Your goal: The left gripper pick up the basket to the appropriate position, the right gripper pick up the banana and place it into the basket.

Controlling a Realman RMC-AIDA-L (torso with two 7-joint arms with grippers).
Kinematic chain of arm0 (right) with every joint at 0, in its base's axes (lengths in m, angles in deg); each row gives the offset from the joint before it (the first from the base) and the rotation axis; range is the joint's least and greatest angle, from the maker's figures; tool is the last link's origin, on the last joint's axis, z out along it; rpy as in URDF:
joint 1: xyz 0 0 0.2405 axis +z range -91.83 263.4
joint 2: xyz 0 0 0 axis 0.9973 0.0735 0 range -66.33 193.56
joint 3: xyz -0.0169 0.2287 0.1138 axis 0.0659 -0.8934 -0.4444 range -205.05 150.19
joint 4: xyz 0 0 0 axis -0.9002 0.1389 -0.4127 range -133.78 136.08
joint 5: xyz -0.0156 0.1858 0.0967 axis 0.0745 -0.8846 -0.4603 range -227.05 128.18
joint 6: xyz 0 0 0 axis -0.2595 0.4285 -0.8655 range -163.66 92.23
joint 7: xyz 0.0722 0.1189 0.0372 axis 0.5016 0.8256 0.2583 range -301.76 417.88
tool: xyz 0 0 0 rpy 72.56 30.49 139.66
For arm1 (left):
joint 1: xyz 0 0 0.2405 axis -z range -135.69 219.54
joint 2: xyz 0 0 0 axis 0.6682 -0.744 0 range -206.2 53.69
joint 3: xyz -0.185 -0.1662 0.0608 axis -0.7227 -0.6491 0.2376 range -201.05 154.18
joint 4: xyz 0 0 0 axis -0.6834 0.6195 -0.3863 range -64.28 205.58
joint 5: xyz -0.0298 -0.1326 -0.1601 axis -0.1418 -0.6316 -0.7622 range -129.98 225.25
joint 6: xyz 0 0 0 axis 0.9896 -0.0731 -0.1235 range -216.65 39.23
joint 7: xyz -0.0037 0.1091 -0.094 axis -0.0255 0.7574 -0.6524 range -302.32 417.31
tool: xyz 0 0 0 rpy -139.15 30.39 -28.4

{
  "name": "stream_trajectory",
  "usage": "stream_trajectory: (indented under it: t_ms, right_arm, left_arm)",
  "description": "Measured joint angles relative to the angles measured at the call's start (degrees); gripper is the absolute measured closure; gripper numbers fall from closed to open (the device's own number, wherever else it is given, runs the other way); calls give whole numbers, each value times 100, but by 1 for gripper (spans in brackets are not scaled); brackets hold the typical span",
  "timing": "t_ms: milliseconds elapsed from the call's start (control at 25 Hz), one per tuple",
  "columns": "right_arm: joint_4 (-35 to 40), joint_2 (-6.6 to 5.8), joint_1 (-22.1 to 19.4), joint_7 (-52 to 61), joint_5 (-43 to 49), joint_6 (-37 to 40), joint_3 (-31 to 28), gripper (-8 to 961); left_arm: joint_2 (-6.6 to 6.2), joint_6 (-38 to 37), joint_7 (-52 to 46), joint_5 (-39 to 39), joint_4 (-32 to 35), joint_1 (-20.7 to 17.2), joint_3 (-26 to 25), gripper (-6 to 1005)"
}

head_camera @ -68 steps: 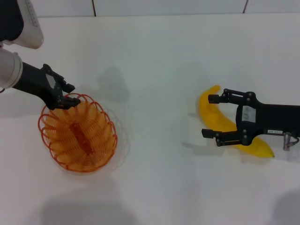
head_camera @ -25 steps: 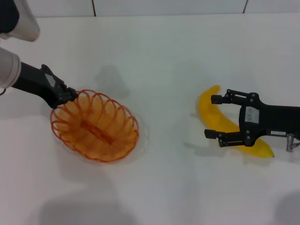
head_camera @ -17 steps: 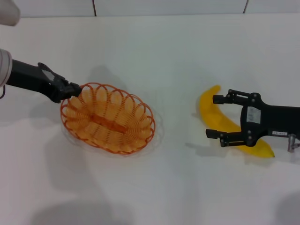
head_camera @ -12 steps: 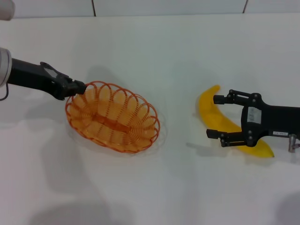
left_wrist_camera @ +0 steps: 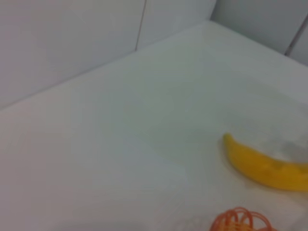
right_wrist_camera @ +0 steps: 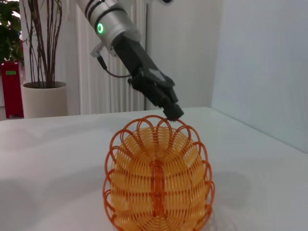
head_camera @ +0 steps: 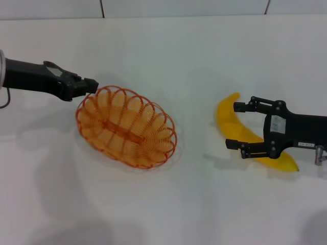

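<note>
Beside the open right hand [head_camera: 238, 125], banana [head_camera: 231, 125] lies diagonally.

basket [head_camera: 126, 126] is orange all over, thin wire loops in a scalloped pattern round the rim, with a darker orange strip down the middle. banana [head_camera: 231, 120] is plain bright yellow. Both claws are black, and the right gripper [head_camera: 240, 125] has a small white label. table [head_camera: 168, 56] is just flat white.
</note>
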Motion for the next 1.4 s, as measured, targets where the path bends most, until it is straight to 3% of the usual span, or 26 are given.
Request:
stream_trajectory:
  t_ms: [720, 1120, 1400]
  right_arm:
    - [0, 0, 0, 0, 0, 8, 0, 61]
    - [0, 0, 26, 0, 0, 8, 0, 62]
    - [0, 0, 44, 0, 0, 8, 0, 62]
  left_arm:
    - [-15, -102, 66, -101, 235, -134, -20, 899]
    - [13, -90, 1758, 299, 391, -111, 354, 875]
    - [15, -27, 1934, 332, 444, -123, 576, 824]
